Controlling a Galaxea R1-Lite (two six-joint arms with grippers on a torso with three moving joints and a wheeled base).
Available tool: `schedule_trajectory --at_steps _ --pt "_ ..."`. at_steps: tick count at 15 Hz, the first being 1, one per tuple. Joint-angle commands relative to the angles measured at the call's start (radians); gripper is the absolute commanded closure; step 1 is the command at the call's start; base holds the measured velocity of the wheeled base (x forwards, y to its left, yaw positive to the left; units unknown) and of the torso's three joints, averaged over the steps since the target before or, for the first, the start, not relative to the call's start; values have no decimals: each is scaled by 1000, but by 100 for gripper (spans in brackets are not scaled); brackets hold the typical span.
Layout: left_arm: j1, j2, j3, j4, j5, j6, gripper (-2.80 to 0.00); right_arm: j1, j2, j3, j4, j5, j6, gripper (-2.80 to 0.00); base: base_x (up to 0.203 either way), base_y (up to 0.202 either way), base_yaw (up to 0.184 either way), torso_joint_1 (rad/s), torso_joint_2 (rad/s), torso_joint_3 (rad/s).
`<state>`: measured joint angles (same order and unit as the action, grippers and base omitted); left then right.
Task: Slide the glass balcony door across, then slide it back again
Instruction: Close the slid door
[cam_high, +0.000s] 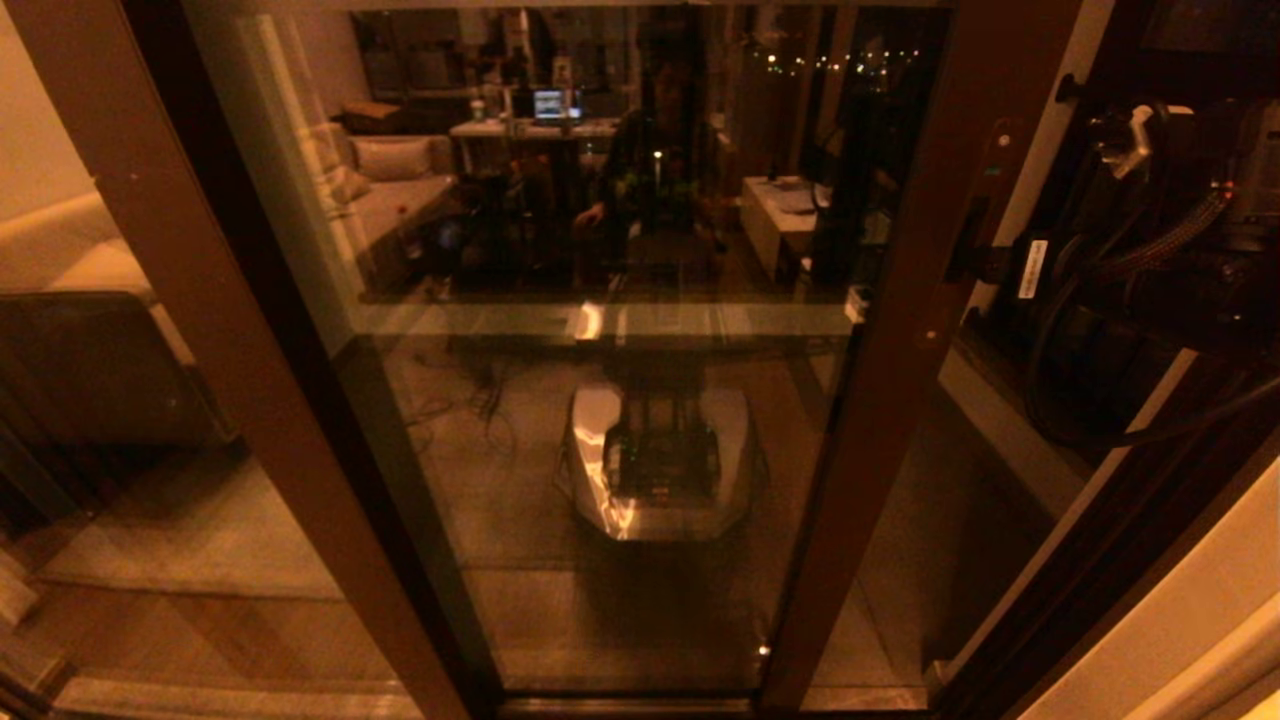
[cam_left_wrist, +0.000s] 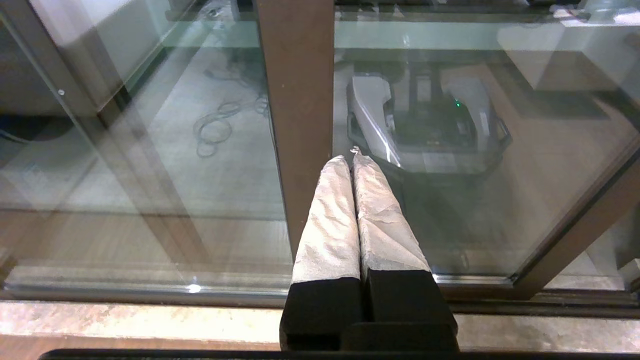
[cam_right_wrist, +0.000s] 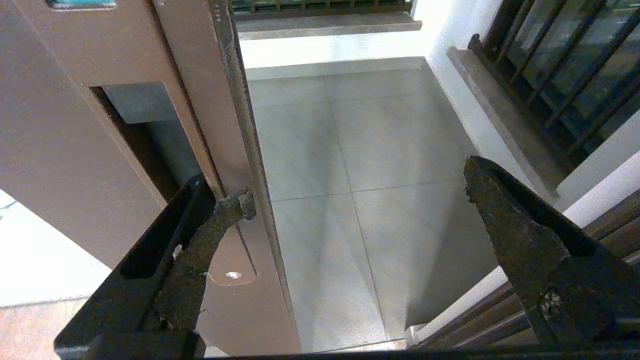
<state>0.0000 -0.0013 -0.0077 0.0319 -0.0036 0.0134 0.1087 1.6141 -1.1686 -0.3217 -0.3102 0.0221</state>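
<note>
Right gripper (cam_right_wrist: 350, 200) at the free edge of the glass balcony door (cam_high: 620, 330), fingers spread wide and holding nothing: one finger (cam_right_wrist: 220, 220) touching the upright stile (cam_right_wrist: 200, 115) just below the handle slot (cam_right_wrist: 145, 135), the other out over the balcony floor (cam_right_wrist: 360, 165). Door partly open, a gap on its right. Stile running floor to ceiling, so any push goes sideways across it. Left gripper (cam_left_wrist: 354, 155) pressed together, empty, pointed at a plain brown post (cam_left_wrist: 297, 100)
</note>
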Motion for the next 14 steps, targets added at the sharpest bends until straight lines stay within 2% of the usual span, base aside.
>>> schedule_trajectory --at_steps 1,3,14 --pt "0 -2 0 0 1 0 0 -9 -8 7 -5 -2 1 -280 0 0 0 0 0 0" --pt "0 -2 0 0 -1 0 0 -27 -14 10 -4 20 1 -280 0 0 0 0 0 0" --pt "0 -2 0 0 1 0 0 -38 -40 63 -4 22 4 -280 0 0 0 0 0 0"
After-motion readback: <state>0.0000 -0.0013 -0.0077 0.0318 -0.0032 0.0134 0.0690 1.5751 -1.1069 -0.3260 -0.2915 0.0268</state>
